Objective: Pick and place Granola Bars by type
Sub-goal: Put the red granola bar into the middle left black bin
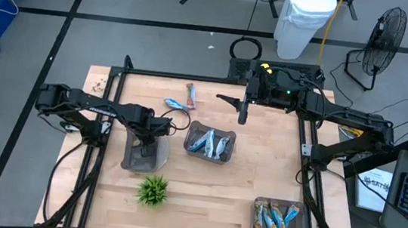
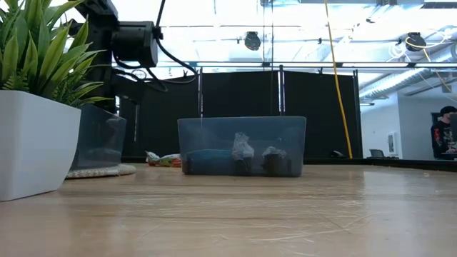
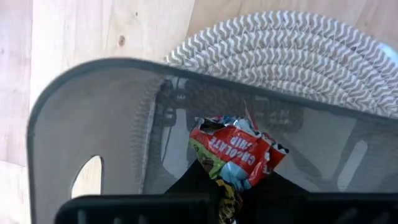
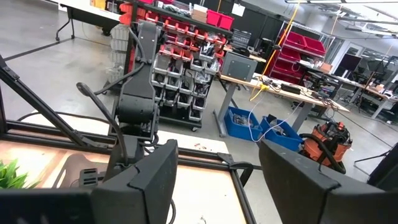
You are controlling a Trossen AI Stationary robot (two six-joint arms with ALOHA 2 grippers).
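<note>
Over the grey tray [image 3: 93,124], the left pincer [image 3: 227,186] pinches a red-wrapped granola bar [image 3: 233,152].

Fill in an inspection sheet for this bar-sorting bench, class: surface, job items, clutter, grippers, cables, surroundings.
Surface: wooden table, crumbs at one far corner.
Job items: two loose bars; bars in the middle tray and near-right tray; one red-wrapped bar held.
Clutter: plant; woven mat.
Grippers: left gripper shut on that bar over the left tray; right gripper open, raised.
Cables: yellow cable hanging from ceiling.
Surroundings: fan, white bin.
</note>
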